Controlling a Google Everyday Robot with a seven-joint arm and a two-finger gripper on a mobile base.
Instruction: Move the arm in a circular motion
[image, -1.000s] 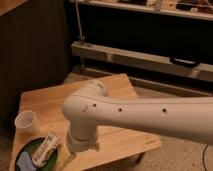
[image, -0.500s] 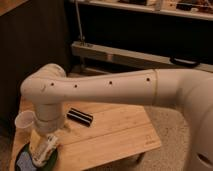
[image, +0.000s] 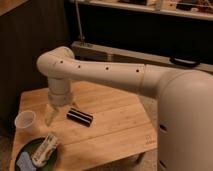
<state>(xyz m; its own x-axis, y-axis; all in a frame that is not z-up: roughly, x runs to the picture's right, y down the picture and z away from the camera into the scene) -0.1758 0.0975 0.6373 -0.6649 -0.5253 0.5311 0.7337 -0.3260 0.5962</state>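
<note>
I see the arm (image: 100, 70) reaching over the table (image: 117, 127). The gripper (image: 61, 112) hangs high between the cup (image: 26, 121) and the black bar (image: 80, 117), spread and empty. For the circle I'd hold one height and sweep smooth, clear of the cup and bar.

A white cup (image: 26, 121) and a black box (image: 80, 117) flank the spread gripper (image: 62, 110) above a wooden surface (image: 115, 127); a snack packet (image: 44, 149) lies on a green plate (image: 30, 145).
</note>
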